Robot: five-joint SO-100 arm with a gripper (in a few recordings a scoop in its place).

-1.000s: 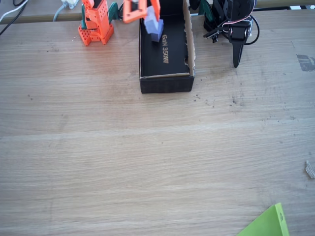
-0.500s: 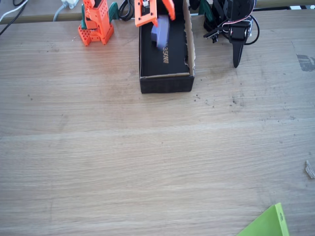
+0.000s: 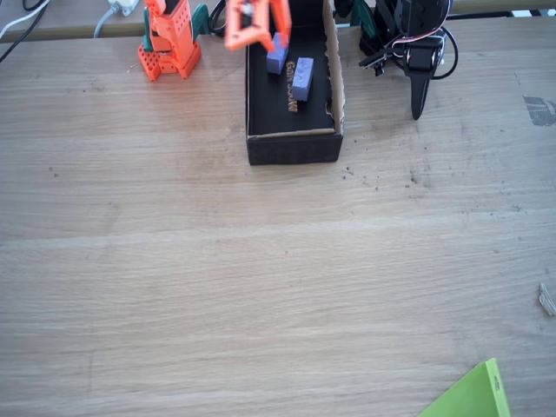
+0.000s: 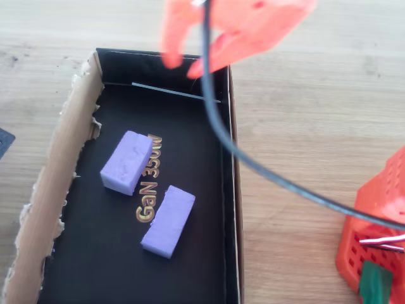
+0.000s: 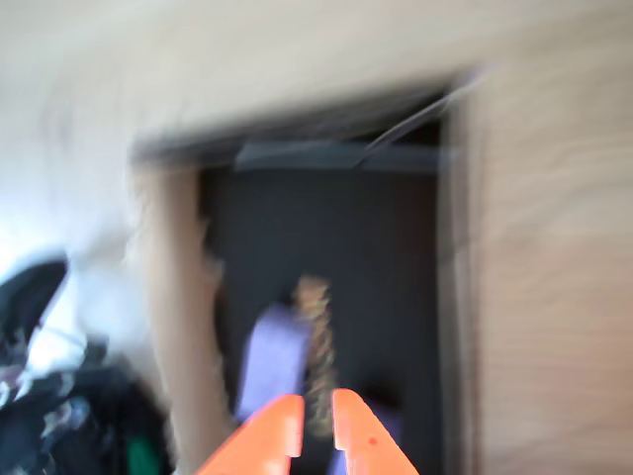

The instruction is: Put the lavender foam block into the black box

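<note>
Its jaws parted and empty, the gripper [image 3: 254,33] in the fixed view hangs over the black box's [image 3: 292,146] far end. The lavender foam block [image 3: 302,78] lies on the box floor beside a blue-violet block [image 3: 277,59], and a green sheet [image 3: 469,395] sits well apart.

In the wrist view, a black cable [image 4: 215,126] crosses the box rim.

The wrist view is blurred, with both orange fingertips [image 5: 272,435] near each other.
</note>
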